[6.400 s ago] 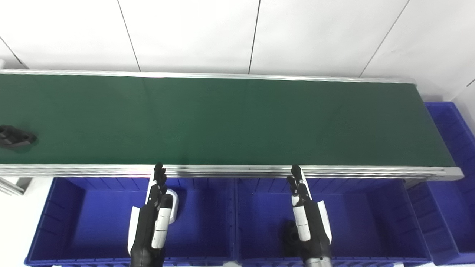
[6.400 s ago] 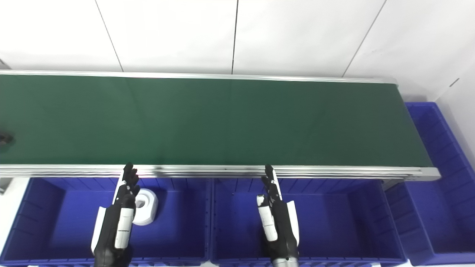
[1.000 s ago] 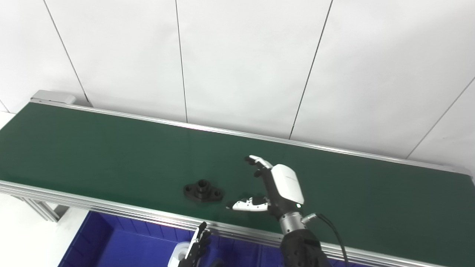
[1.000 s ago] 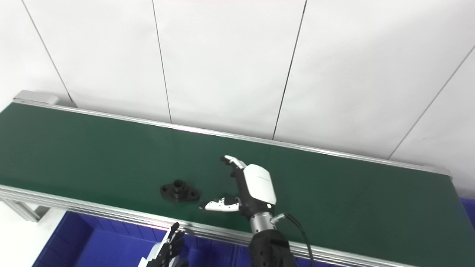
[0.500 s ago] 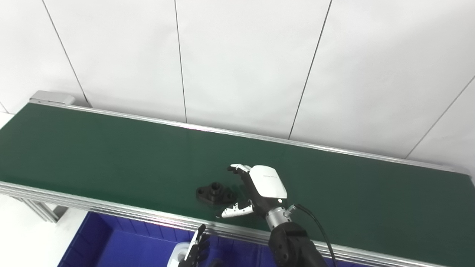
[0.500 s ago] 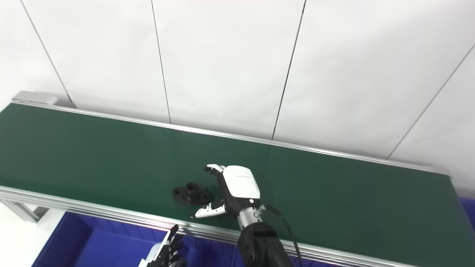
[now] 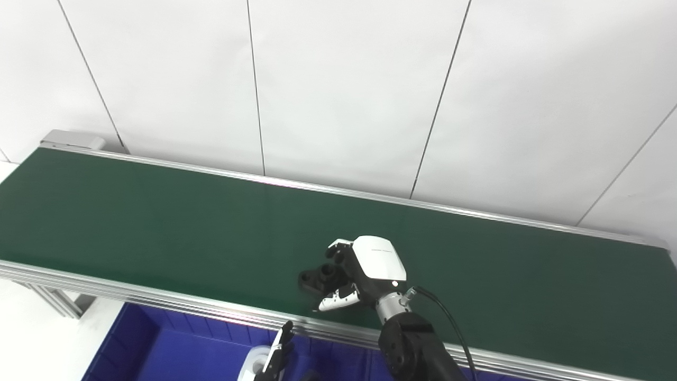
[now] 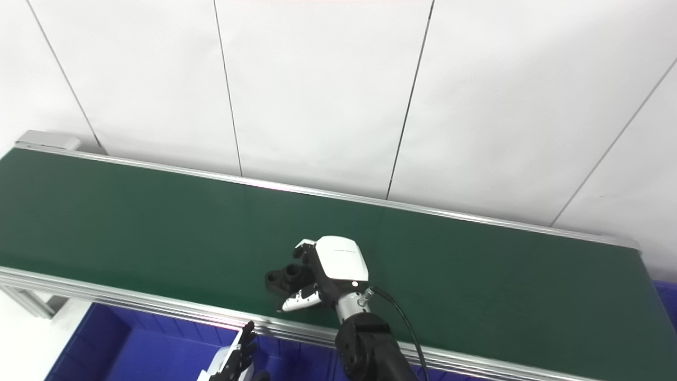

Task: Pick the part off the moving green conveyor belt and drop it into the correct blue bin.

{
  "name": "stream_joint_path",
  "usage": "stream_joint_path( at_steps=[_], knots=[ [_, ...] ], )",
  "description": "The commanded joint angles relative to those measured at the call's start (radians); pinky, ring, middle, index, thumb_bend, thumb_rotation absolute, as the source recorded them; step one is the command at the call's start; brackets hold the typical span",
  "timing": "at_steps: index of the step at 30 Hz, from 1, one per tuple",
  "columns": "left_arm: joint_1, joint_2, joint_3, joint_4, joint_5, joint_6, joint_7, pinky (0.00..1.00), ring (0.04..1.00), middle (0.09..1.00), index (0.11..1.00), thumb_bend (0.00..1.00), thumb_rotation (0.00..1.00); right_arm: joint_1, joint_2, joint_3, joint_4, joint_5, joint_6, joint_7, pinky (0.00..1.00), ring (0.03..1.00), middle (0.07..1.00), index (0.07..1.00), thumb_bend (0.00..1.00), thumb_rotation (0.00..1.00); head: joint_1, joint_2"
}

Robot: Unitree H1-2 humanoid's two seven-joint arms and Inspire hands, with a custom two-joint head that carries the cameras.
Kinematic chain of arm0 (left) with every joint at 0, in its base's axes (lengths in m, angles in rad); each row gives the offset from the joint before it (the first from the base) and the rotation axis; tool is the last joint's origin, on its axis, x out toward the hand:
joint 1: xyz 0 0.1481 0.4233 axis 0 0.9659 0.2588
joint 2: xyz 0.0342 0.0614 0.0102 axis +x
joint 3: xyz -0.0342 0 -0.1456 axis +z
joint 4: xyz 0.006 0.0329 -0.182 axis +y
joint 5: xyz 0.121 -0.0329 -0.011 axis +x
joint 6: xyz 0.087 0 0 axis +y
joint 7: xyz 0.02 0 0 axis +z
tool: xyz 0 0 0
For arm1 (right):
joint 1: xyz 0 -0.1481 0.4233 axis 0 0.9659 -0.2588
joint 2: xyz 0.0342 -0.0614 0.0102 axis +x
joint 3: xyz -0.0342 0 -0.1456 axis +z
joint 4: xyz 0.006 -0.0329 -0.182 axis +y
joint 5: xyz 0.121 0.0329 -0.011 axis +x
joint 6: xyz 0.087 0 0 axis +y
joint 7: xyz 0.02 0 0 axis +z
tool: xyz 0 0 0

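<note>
- The right hand [image 7: 353, 274] has curled round the black part [image 7: 316, 278] on the green conveyor belt [image 7: 158, 222]; half a second ago its fingers were spread and the part lay just to its 9 o'clock, untouched.
- The fingers [image 8: 302, 248] now arch over the part's far side and the thumb [image 8: 296, 302] sits at its near edge, so the hand looks about half closed. Whether it truly grips the part cannot be told, since the palm hides the contact.
- The part rests on the belt near the front rail, its left lobe showing at the hand's 9 o'clock.
- The left hand [image 7: 277, 357] waits low at the picture's 6 o'clock, fingers straight and apart, holding nothing, over a blue bin [image 7: 174, 349] beside a white part [image 7: 256, 362].
- Judgement: the catch seems made or nearly so; lifting and carrying to a bin remain.
</note>
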Motion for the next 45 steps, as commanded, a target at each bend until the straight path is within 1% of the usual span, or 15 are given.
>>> stream_joint_path(
  at_steps=[1,2,3,5,7,8,11,15,21,25,35,41,42,43,45],
  knots=[
    [0.025,-0.148,-0.137,-0.070,0.004,-0.009,0.002,0.96,0.965,0.989,1.000,0.48,0.85,0.001,0.010,0.014,0.020,0.019,-0.012,-0.008,0.45,0.421,0.465,0.515,0.58,0.17,0.001,0.003],
    [0.026,-0.147,-0.138,-0.073,0.003,-0.007,0.001,0.97,0.965,0.985,1.000,0.49,0.85,0.003,0.010,0.016,0.029,0.022,-0.015,-0.019,0.36,0.349,0.398,0.499,0.54,0.15,0.001,0.003],
    [0.026,-0.145,-0.139,-0.076,0.001,-0.006,0.001,0.97,0.965,0.984,1.000,0.49,0.85,0.007,0.009,0.020,0.037,0.019,-0.008,-0.022,0.33,0.325,0.376,0.493,0.53,0.14,-0.001,0.006],
    [0.028,-0.143,-0.140,-0.082,-0.005,-0.001,0.000,0.98,0.963,0.977,1.000,0.50,0.85,0.009,0.003,0.034,0.043,0.013,0.017,-0.004,0.35,0.369,0.408,0.488,0.52,0.14,-0.004,0.008],
    [0.028,-0.142,-0.139,-0.086,-0.011,0.004,-0.001,0.96,0.951,0.962,1.000,0.51,0.84,0.009,-0.004,0.048,0.045,0.005,0.046,0.023,0.34,0.378,0.435,0.487,0.51,0.14,-0.007,0.009],
    [0.029,-0.141,-0.139,-0.087,-0.012,0.007,-0.001,0.95,0.945,0.955,1.000,0.52,0.85,0.008,-0.007,0.054,0.047,-0.003,0.068,0.038,0.29,0.354,0.426,0.506,0.52,0.07,-0.007,0.009],
    [0.028,-0.138,-0.138,-0.091,-0.010,0.012,0.002,0.92,0.931,0.944,1.000,0.53,0.85,0.001,-0.016,0.072,0.048,-0.025,0.130,0.094,0.23,0.310,0.462,0.494,0.52,0.01,-0.014,0.009],
    [0.028,-0.138,-0.138,-0.101,-0.010,0.030,0.001,0.90,0.914,0.928,1.000,0.56,0.87,-0.006,-0.039,0.090,0.042,-0.035,0.164,0.128,0.20,0.286,0.475,0.488,0.53,0.00,-0.022,0.009],
    [0.023,-0.132,-0.138,-0.102,-0.019,0.028,-0.003,0.91,0.910,0.915,1.000,0.54,0.86,-0.001,-0.052,0.093,0.010,-0.021,0.205,0.163,0.16,0.237,0.471,0.487,0.53,0.00,-0.031,0.010],
    [0.023,-0.129,-0.138,-0.103,-0.018,0.028,-0.004,0.89,0.903,0.902,1.000,0.54,0.87,0.004,-0.055,0.090,-0.011,-0.001,0.210,0.173,0.20,0.284,0.474,0.488,0.53,0.00,-0.037,0.010],
    [0.021,-0.124,-0.127,-0.104,-0.033,0.033,-0.011,0.84,0.865,0.855,1.000,0.55,0.88,0.023,-0.071,0.057,-0.199,0.045,0.202,0.190,0.22,0.293,0.474,0.489,0.53,0.00,-0.063,0.010],
    [0.020,-0.117,-0.122,-0.111,-0.024,0.033,-0.010,0.75,0.803,0.837,0.999,0.53,0.88,0.017,-0.090,0.028,-0.347,0.040,0.254,0.285,0.16,0.226,0.470,0.488,0.53,0.00,-0.089,0.022],
    [0.019,-0.113,-0.120,-0.115,-0.020,0.032,-0.009,0.76,0.803,0.836,0.999,0.52,0.88,0.016,-0.095,0.024,-0.377,0.033,0.265,0.306,0.16,0.224,0.470,0.488,0.53,0.00,-0.105,0.030],
    [0.019,-0.110,-0.119,-0.117,-0.016,0.031,-0.009,0.81,0.824,0.835,0.999,0.50,0.89,0.016,-0.102,0.020,-0.406,0.027,0.276,0.329,0.17,0.235,0.470,0.488,0.53,0.00,-0.109,0.031],
    [0.018,-0.102,-0.114,-0.125,-0.024,0.035,-0.015,0.82,0.827,0.836,1.000,0.49,0.91,0.020,-0.109,0.004,-0.459,0.011,0.291,0.371,0.16,0.222,0.470,0.487,0.53,0.00,-0.131,0.038]
  ],
)
